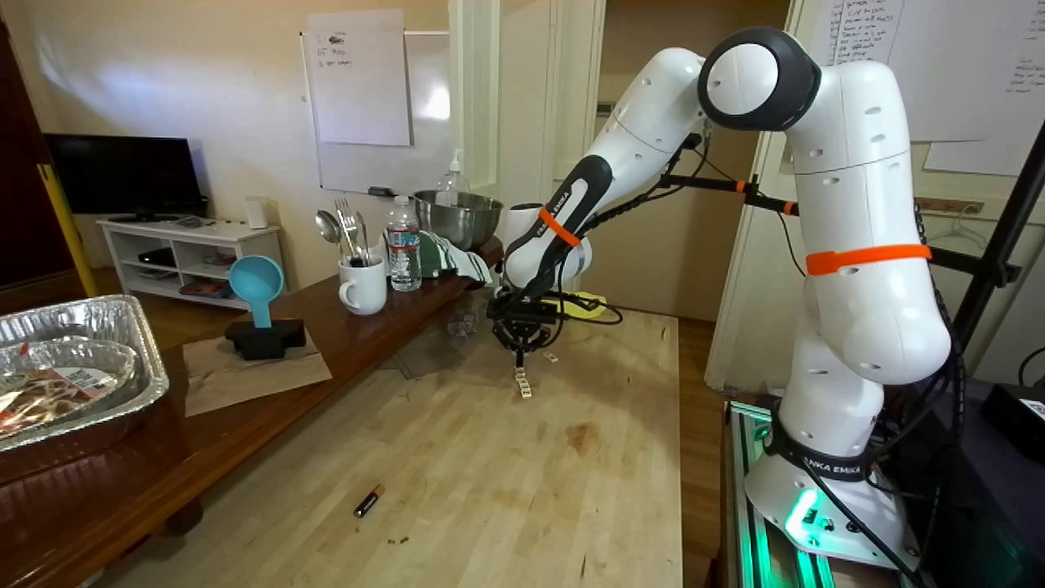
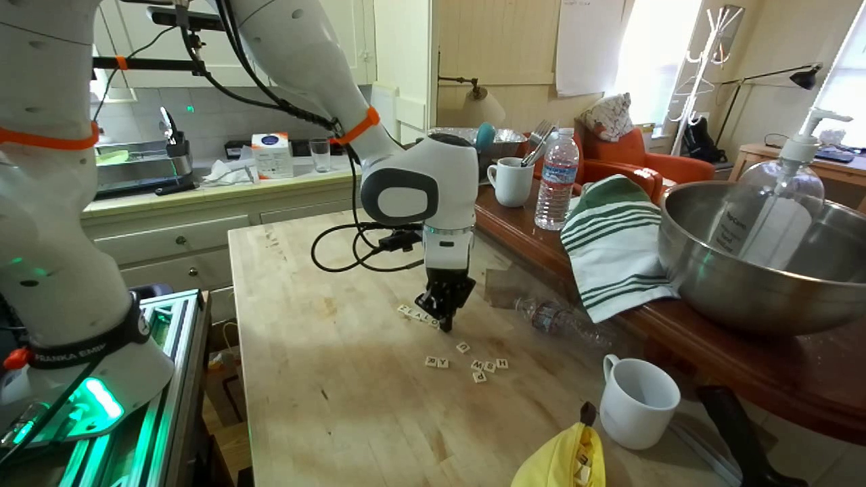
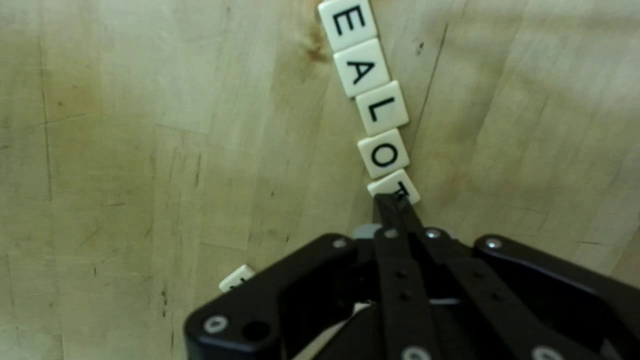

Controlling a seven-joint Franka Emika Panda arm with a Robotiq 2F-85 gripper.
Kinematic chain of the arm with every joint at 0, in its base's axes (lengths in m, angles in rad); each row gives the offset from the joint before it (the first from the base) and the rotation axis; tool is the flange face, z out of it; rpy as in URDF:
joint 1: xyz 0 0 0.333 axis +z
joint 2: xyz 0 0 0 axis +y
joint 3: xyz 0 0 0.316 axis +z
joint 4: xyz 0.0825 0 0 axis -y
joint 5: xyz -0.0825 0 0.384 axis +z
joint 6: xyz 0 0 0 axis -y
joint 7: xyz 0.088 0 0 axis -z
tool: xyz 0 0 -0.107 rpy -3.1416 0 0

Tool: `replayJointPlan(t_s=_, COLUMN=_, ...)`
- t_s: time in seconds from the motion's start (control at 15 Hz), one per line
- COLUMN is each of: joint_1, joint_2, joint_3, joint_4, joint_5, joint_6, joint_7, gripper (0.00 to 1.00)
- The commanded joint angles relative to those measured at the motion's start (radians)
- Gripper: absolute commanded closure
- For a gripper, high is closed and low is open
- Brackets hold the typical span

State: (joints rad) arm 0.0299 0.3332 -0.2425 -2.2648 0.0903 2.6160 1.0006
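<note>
My gripper (image 3: 392, 199) is shut, its black fingertips together with nothing seen between them. In the wrist view the tips overlap the lower edge of a cream letter tile marked T (image 3: 387, 184); I cannot tell whether they press on it. Above it a slightly bent row runs through tiles O (image 3: 384, 154), L (image 3: 382, 107), A (image 3: 361, 67) and E (image 3: 347, 22). A loose tile (image 3: 235, 278) is partly hidden by the gripper. In an exterior view the gripper (image 2: 445, 325) points down at the row's end (image 2: 418, 315), with loose tiles (image 2: 489, 366) nearby.
A battery (image 1: 369, 501) lies on the wooden table (image 1: 490, 490). A yellow pouch (image 2: 558, 463), a white mug (image 2: 639, 406) and a black handle (image 2: 737, 433) are near its edge. A dark ledge alongside bears a cutlery mug (image 1: 363, 286), water bottle (image 1: 404, 245) and steel bowl (image 1: 457, 219).
</note>
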Motion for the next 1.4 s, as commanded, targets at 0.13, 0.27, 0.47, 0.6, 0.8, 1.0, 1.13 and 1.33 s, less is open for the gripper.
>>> replayJointPlan(t_s=0.13, joint_1=-0.021, joint_2=-0.009, joint_3=0.027, joint_4=-0.022, joint_5=0.028, joint_6=0.000, joint_7=0.015, gripper=1.00)
replayJointPlan(t_s=0.27, joint_1=-0.022, joint_2=-0.013, joint_3=0.026, joint_4=-0.024, joint_5=0.025, joint_6=0.002, joint_7=0.014, gripper=1.00)
replayJointPlan(t_s=0.47, joint_1=-0.019, joint_2=-0.019, joint_3=0.021, joint_4=-0.028, joint_5=0.018, joint_6=0.000, joint_7=0.020, gripper=1.00)
replayJointPlan(t_s=0.6, joint_1=-0.020, joint_2=-0.029, joint_3=0.022, joint_4=-0.036, joint_5=0.017, joint_6=0.001, joint_7=0.014, gripper=1.00)
replayJointPlan(t_s=0.8, joint_1=-0.023, joint_2=-0.048, joint_3=0.024, joint_4=-0.057, joint_5=0.016, joint_6=0.008, joint_7=0.002, gripper=1.00)
replayJointPlan(t_s=1.0, joint_1=-0.027, joint_2=-0.071, joint_3=0.029, joint_4=-0.080, joint_5=0.022, joint_6=0.018, joint_7=-0.005, gripper=1.00)
replayJointPlan(t_s=1.13, joint_1=-0.030, joint_2=-0.082, joint_3=0.034, joint_4=-0.087, joint_5=0.027, joint_6=0.019, joint_7=-0.003, gripper=1.00)
replayJointPlan(t_s=1.33, joint_1=-0.039, joint_2=-0.096, joint_3=0.047, joint_4=-0.094, joint_5=0.038, joint_6=0.024, joint_7=-0.016, gripper=1.00)
